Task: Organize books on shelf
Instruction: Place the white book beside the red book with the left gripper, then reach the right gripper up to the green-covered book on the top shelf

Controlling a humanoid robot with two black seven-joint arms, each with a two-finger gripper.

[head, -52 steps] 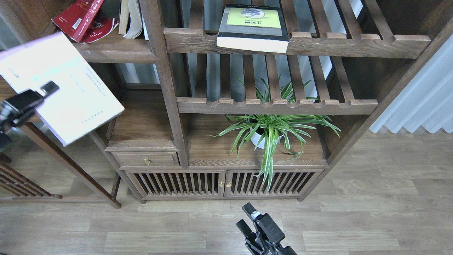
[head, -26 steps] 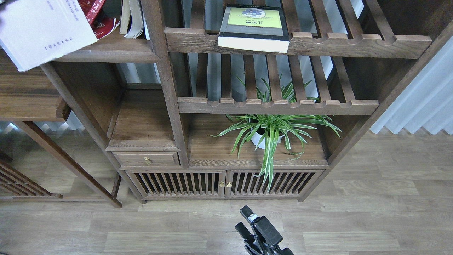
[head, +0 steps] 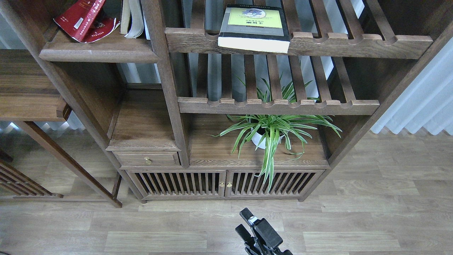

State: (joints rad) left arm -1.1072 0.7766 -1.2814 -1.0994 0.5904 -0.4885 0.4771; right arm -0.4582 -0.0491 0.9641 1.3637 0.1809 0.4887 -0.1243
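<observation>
The red book (head: pixel 85 19) leans tilted on the solid dark-brown shelf (head: pixel 99 55) at the top left. Next to it stands a book with cream pages (head: pixel 131 17), its cover hidden. The black book with the yellow-green panel (head: pixel 254 26) lies flat on the upper slatted rack, its page edge overhanging the notched front rail. The white-lavender book is out of view. My right gripper (head: pixel 243 222) is low at the bottom centre above the floor, fingers apart and empty. My left gripper is out of view.
A potted spider plant (head: pixel 272 132) stands on the cabinet top under the lower slatted rack (head: pixel 276 105). A small drawer (head: pixel 147 159) and slatted doors (head: pixel 223 184) are below. A side table (head: pixel 28 92) stands at left, curtains (head: pixel 421 102) at right.
The left gripper with the white-lavender book rose up and left and has gone out of view at the top left. The right gripper has hardly moved.
</observation>
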